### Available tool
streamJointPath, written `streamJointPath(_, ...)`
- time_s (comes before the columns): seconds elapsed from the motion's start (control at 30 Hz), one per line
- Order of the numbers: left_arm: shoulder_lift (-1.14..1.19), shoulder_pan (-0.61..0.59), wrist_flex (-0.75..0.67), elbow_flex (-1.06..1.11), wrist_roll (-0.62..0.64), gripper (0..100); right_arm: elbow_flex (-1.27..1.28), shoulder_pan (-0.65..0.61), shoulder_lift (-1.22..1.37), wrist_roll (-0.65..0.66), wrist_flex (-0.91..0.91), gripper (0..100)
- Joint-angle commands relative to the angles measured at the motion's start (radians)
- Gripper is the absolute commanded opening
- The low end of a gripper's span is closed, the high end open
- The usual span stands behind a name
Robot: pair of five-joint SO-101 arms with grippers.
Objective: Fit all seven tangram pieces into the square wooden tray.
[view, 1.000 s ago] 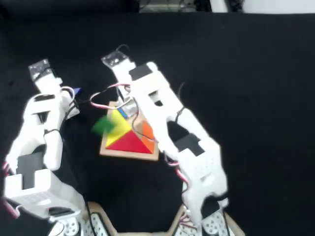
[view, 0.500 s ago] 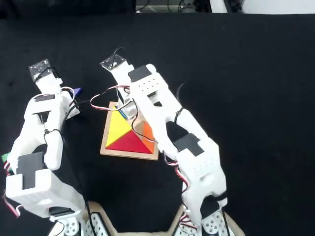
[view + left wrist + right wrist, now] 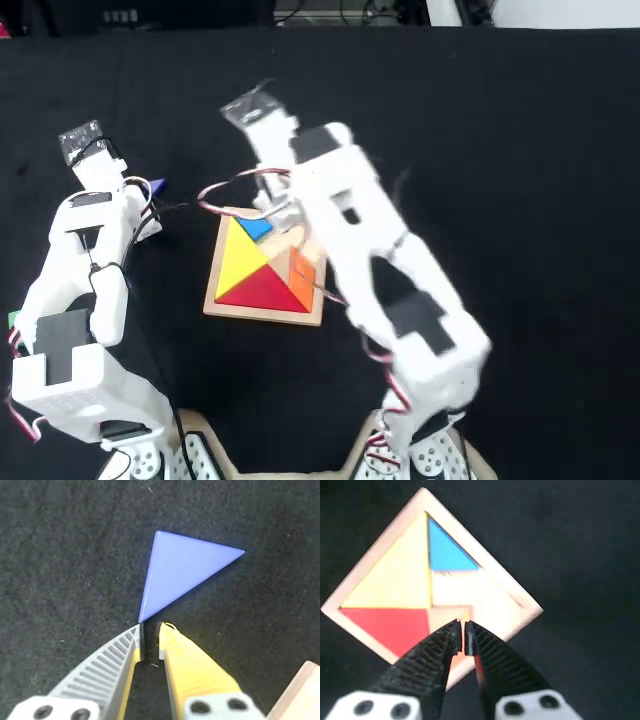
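The square wooden tray lies mid-table, its sides in line with the table's edges. It holds a yellow triangle, a red triangle, a small blue triangle and an orange piece; the rest of its floor is bare wood. My right gripper is shut and empty above the tray's middle. A blue-violet triangle lies flat on the black cloth, left of the tray. My left gripper is shut and empty, with its tips at that triangle's near corner.
Black cloth covers the whole table. A small green thing shows at the far left edge, beside the left arm's base. The right arm's body hangs over the tray's right side. Open cloth lies to the right and at the back.
The blurred green piece at the tray's left edge one second ago is gone, and a green speck now shows at the far left. The right arm has swung right. The left arm held still.
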Motion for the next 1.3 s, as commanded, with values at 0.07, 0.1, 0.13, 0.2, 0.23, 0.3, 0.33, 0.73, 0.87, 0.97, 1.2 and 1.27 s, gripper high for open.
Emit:
streamJointPath(0.07, -0.051, -0.021, -0.008, -0.018, 0.006, 10, 0.343, 0.127, -0.314, -0.009, -0.249, 1.2)
streamJointPath(0.1, -0.051, -0.036, -0.003, -0.018, 0.009, 12, 0.433, 0.146, -0.337, -0.009, -0.334, 1.2)
streamJointPath(0.13, -0.052, -0.044, 0.017, -0.021, 0.025, 14, 0.518, 0.160, -0.348, -0.017, -0.423, 1.2)
streamJointPath(0.2, -0.052, -0.042, 0.081, -0.048, 0.060, 18, 0.659, 0.186, -0.344, -0.058, -0.608, 1.5)
streamJointPath(0.23, -0.054, -0.039, 0.133, -0.071, 0.064, 19, 0.699, 0.203, -0.340, -0.075, -0.674, 1.5)
streamJointPath(0.3, -0.071, -0.038, 0.264, -0.142, 0.063, 21, 0.716, 0.233, -0.331, -0.098, -0.721, 1.5)
streamJointPath(0.33, -0.086, -0.042, 0.331, -0.177, 0.063, 21, 0.710, 0.247, -0.325, -0.118, -0.724, 1.5)
streamJointPath(0.73, -0.397, -0.211, 0.910, -0.461, -0.371, 21, 0.621, 0.288, -0.191, -0.160, -0.721, 14.1)
streamJointPath(0.87, -0.453, -0.383, 1.025, -0.460, -0.388, 25, 0.599, 0.287, -0.182, -0.158, -0.677, 14.1)
streamJointPath(0.97, -0.450, -0.526, 1.048, -0.458, -0.410, 35, 0.591, 0.287, -0.177, -0.157, -0.655, 14.1)
streamJointPath(1.2, -0.296, -0.670, 0.884, -0.298, -0.680, 35, 0.599, 0.287, -0.174, -0.157, -0.652, 14.1)
streamJointPath(1.27, -0.244, -0.713, 0.770, -0.285, -0.713, 35, 0.608, 0.287, -0.174, -0.157, -0.660, 14.1)
